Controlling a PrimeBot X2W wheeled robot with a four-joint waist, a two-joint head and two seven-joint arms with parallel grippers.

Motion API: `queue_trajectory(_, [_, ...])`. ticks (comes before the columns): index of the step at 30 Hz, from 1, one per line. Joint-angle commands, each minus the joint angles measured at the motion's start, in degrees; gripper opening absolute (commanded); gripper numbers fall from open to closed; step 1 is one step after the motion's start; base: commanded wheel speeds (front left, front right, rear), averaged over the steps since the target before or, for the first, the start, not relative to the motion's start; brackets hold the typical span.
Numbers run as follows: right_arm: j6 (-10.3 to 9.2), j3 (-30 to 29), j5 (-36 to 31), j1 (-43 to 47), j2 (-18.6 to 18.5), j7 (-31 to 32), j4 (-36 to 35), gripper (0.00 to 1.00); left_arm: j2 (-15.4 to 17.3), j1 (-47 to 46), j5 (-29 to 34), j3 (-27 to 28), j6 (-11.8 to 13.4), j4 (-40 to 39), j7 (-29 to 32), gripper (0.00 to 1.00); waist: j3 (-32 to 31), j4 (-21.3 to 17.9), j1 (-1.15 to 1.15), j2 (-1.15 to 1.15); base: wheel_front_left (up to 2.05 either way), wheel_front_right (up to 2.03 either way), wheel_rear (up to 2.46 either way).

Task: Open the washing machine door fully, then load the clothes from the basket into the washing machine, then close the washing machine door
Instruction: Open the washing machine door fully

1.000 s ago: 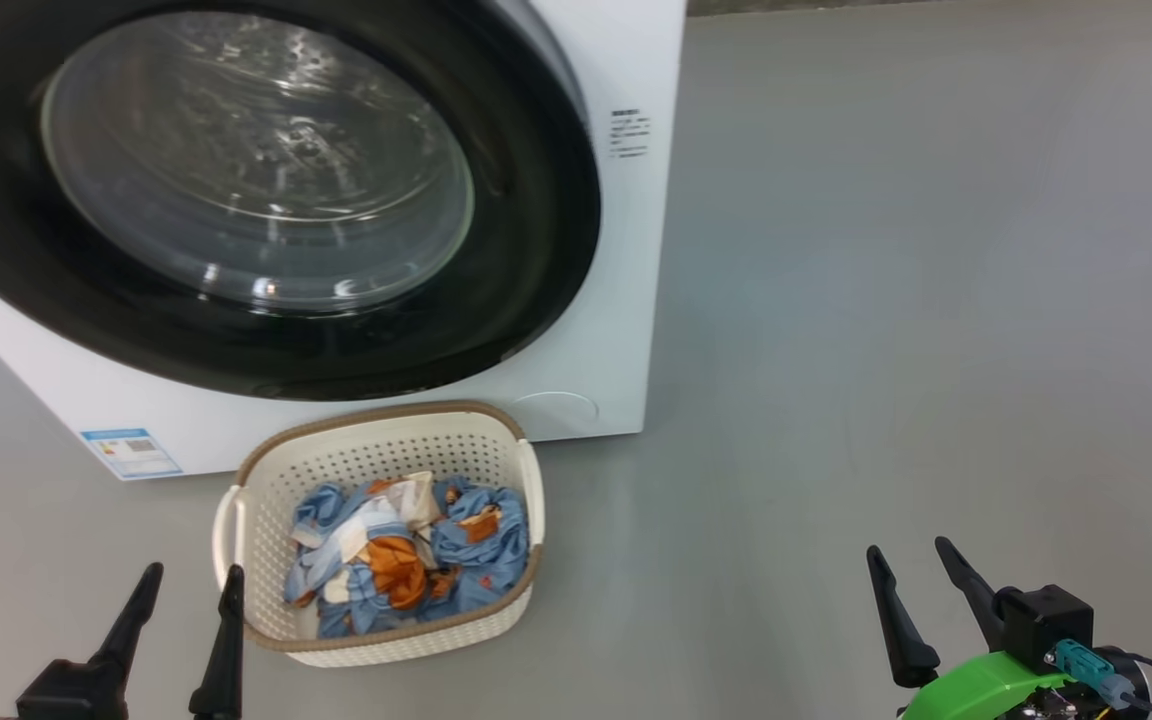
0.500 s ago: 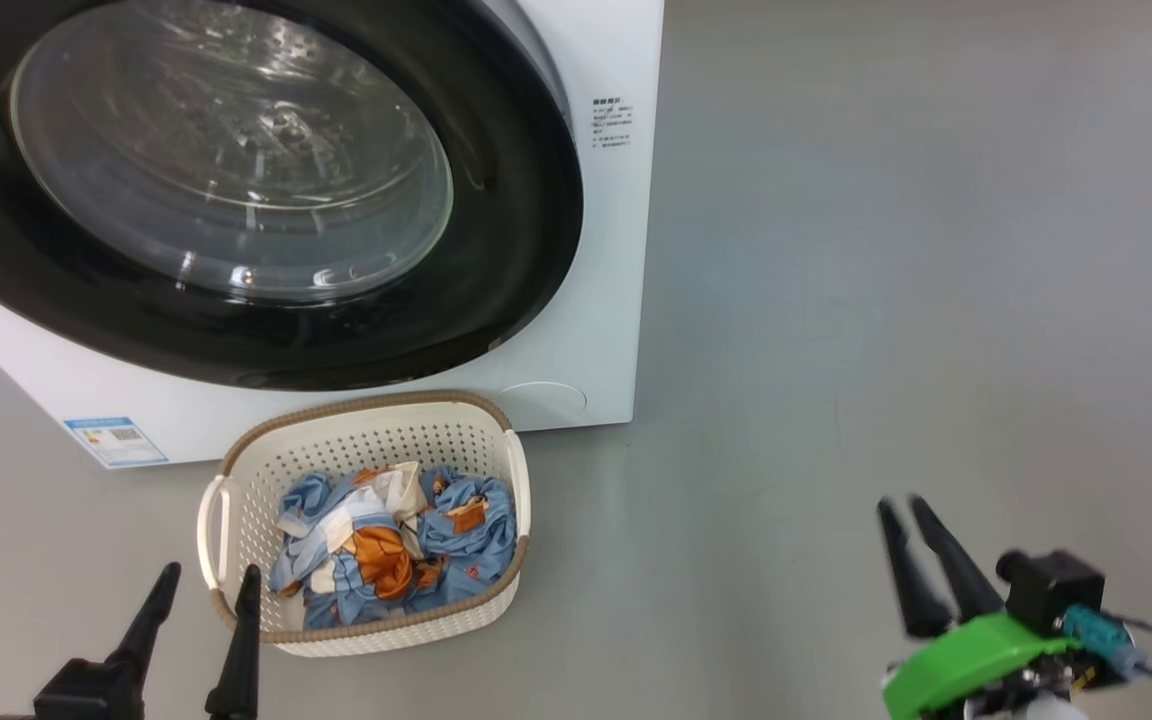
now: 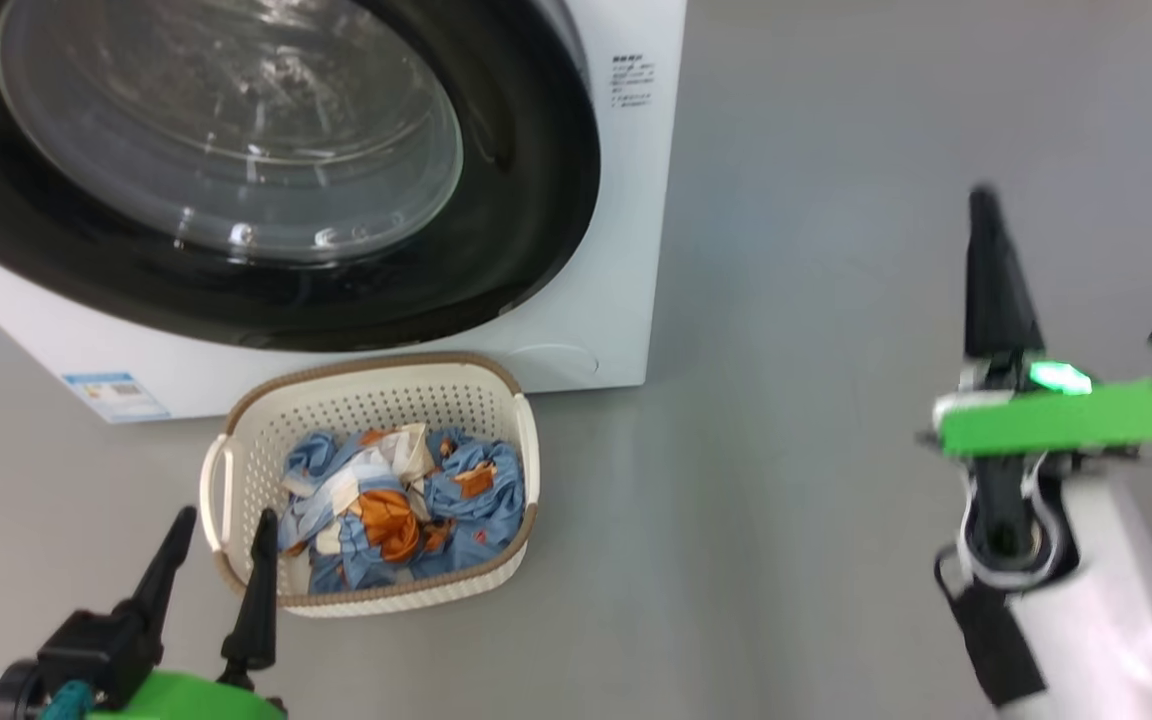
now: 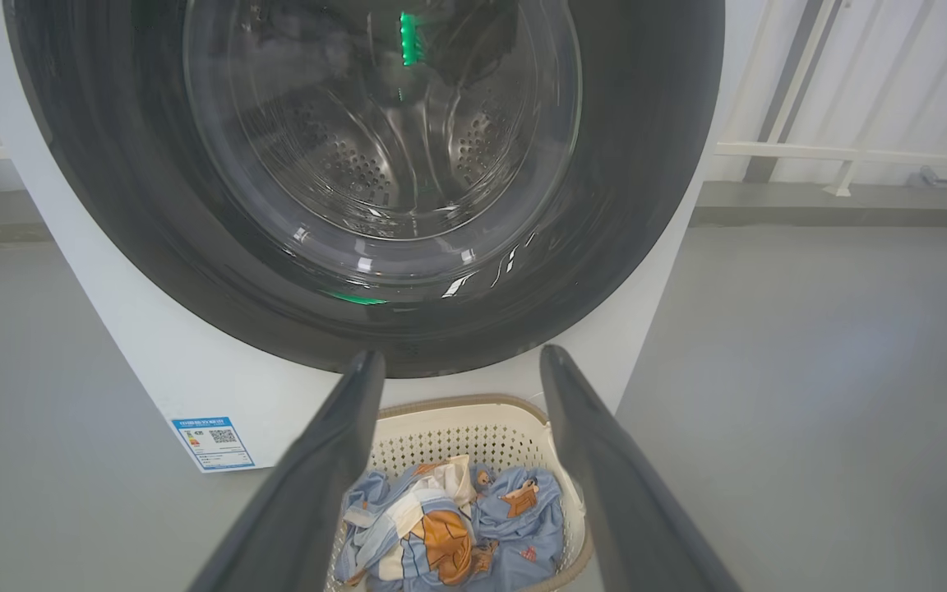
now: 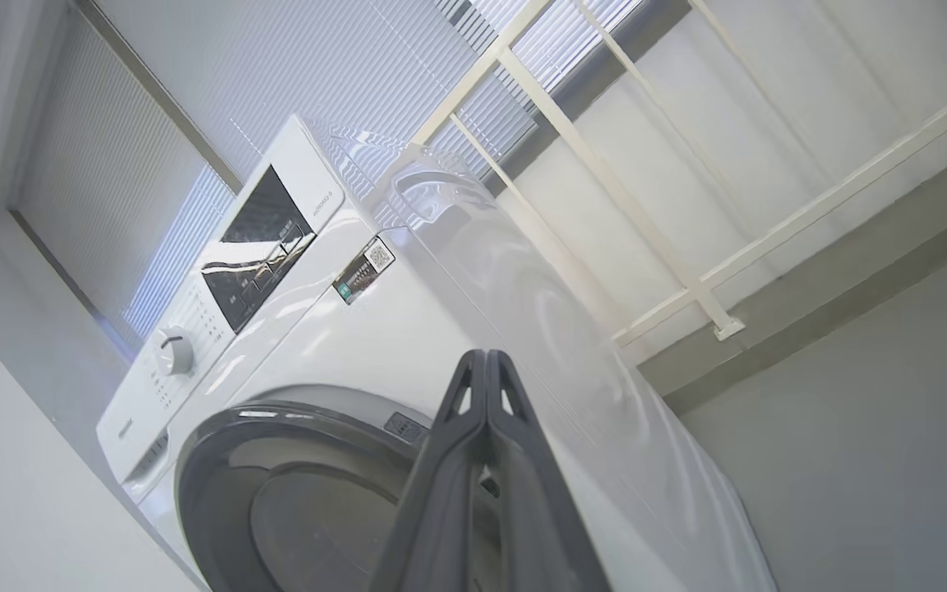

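From the head we look forward and down on the washing machine door and the basket before it. Our left wrist camera faces both from lower and closer. Our right wrist camera, rolled sideways, looks up at the washing machine, sharing the door's edge.

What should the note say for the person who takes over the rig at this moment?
Left gripper: jaws open, empty, by the front left of the basket.
Right gripper: jaws shut, empty, held up to the right of the washing machine.
Door: slightly ajar. Clothes: in the basket, on the floor before the machine.
Done: nothing yet. Left: open door, load clothes, close door.
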Motion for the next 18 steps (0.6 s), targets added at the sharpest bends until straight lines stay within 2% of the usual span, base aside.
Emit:
queue_trajectory(1, [0.09, 1.85, 2.31, -2.45, 0.32, -0.27, -1.77, 0.0, 0.87, -2.55, -0.33, 1.61, -0.08, -1.55, -0.37, 1.0, 1.45, 1.16, 0.0, 0.0, 0.0, 0.0, 0.0])
queue_trajectory(3, [0.09, 1.89, 10.15, -6.91, 0.32, -0.27, -0.89, 0.0, 0.89, -4.09, -0.8, 1.0, -0.08, -1.53, -0.37, 1.0, 3.13, 2.46, 0.0, 0.0, 0.0, 0.0, 0.0])
queue_trajectory(5, [0.09, 2.16, 12.66, -8.3, 0.18, -0.27, -0.09, 0.0, 0.88, -4.63, -0.97, 0.78, -0.08, -1.48, -0.37, 1.0, 3.62, 2.96, 0.0, 0.0, 0.0, 0.0, 0.0])
queue_trajectory(8, [0.09, 5.99, 22.6, -12.21, -2.12, 0.47, 3.76, 0.0, 0.8, -5.98, -1.45, 0.06, -0.08, -1.18, -0.37, 1.0, 4.79, 4.47, 0.0, 0.0, 0.0, 0.0, 0.0])
queue_trajectory(13, [0.09, 7.18, 37.82, -17.88, -5.86, 7.07, 8.56, 0.0, 0.58, -7.6, -1.99, -1.42, -0.08, -0.36, -0.37, 1.0, 6.21, 6.98, 0.0, 0.0, 0.0, 0.0, 0.0])
queue_trajectory(18, [0.09, 7.01, 43.2, -21.89, -9.63, 14.57, 12.75, 0.0, 0.24, -8.8, -2.56, -2.31, -0.08, -0.12, -0.37, 1.0, 7.44, 9.33, 0.0, 0.0, 0.0, 0.0, 0.0])
